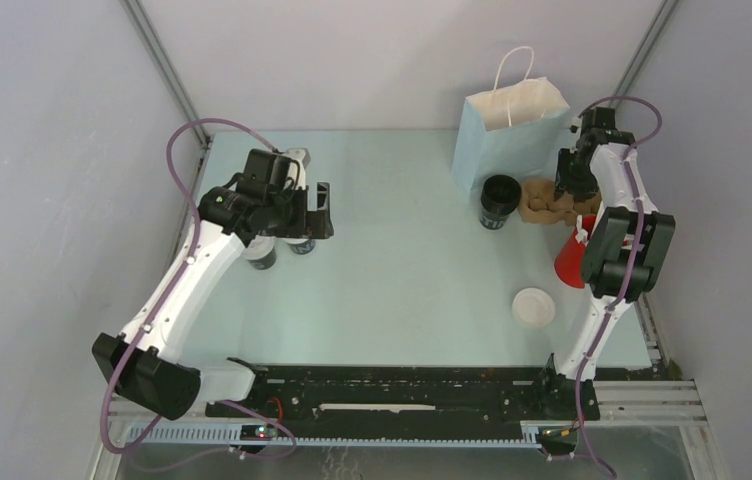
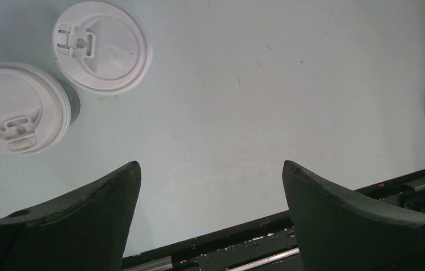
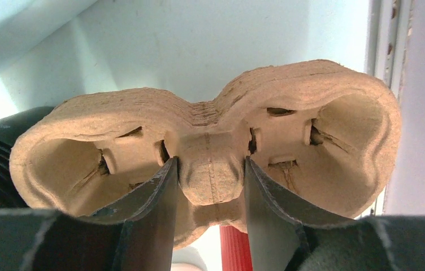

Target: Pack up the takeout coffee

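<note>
The pale, smooth counter [image 1: 402, 270] carries everything. The largest thing on it is the light blue paper bag [image 1: 507, 135], standing upright at the far right with its white cord handle raised. Just in front of the bag is the cup tray [image 3: 204, 141], made of rough, fibrous brown moulded pulp and shaped as two rounded wells joined at a narrow waist. The right claw [image 3: 210, 164] is clamped on the raised post at that waist, with one finger dipping into each well. Whether the tray is off the counter I cannot tell. The step in hand looks to be moving this tray. The centred pinch should keep it level, but pulp crushes easily, so it wants a gentle squeeze and a straight lift. The lift must also clear the open black ribbed cup [image 1: 499, 200] close on the tray's left and the red cup [image 1: 570, 262] nearer the arm. Well apart, at the left, the left claw [image 2: 210, 166] hangs with fingers wide apart and holds nothing. Beside it stand one lidded cup [image 2: 15, 110] and a second lidded cup [image 2: 100, 48], each capped in glossy white plastic. A loose white lid [image 1: 533, 307] lies flat at the near right.
</note>
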Robot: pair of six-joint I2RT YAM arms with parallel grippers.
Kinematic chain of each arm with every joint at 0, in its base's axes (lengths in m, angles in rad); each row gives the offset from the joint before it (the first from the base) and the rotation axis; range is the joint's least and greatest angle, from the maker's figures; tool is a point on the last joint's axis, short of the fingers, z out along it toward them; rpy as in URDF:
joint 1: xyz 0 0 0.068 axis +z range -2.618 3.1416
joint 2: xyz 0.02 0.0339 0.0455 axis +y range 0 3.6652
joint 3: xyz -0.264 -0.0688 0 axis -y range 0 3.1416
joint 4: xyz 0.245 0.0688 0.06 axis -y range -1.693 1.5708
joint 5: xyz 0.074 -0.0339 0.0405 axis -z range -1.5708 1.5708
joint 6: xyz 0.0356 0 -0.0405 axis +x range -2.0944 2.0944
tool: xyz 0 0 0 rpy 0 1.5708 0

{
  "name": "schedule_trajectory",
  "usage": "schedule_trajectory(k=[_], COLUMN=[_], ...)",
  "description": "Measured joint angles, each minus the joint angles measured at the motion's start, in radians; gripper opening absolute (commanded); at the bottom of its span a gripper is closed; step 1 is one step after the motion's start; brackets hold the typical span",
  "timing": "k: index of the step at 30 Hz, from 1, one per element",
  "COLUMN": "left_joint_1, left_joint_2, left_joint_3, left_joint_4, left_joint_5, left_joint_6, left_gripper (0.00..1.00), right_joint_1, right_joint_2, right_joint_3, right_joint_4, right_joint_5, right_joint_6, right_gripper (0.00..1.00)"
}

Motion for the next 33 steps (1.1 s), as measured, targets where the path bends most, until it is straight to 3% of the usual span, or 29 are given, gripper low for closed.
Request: schedule_trajectory(k=[4,10,16,20,23,29,31,33], left_joint_1=[0.000,0.000,0.000,0.000,0.000,0.000,0.000,0.000], left_joint_2=[-0.011,-0.013,-0.013,-0.013,-0.013,-0.013,-0.013,-0.013], left_joint_3=[0.000,0.000,0.000,0.000,0.000,0.000,0.000,0.000], left_joint_4=[0.000,0.000,0.001,0.001,0.001,0.002,0.002,0.002], left_joint_5=[0.003,0.019,0.026,0.028,0.029,0.029,0.033,0.037], left_joint_6=[0.000,0.000,-0.001,-0.001,-0.001,-0.001,-0.001,-0.001], left_gripper=[1.00,1.00,1.00,1.00,1.00,1.00,1.00,1.00], right_joint_1=[-0.012,-0.024,-0.039,-0.027,-0.011,0.035,0.046,0.056], right_joint_2=[0.012,0.021,0.029,0.041,0.023,-0.069,-0.091,-0.095], right_joint_3=[0.015,0.001,-0.015,0.017,-0.003,-0.110,-0.152,-0.176], right_joint_4=[-0.006,-0.001,0.011,0.002,0.013,0.029,0.053,0.068], right_joint_5=[0.024,0.040,0.010,0.039,0.058,-0.075,-0.138,-0.171], right_joint_6=[-0.003,-0.029,-0.014,0.012,0.021,0.027,0.034,0.033], right_gripper=[0.48,0.46,0.67,0.74,0.69,0.38,0.36,0.42])
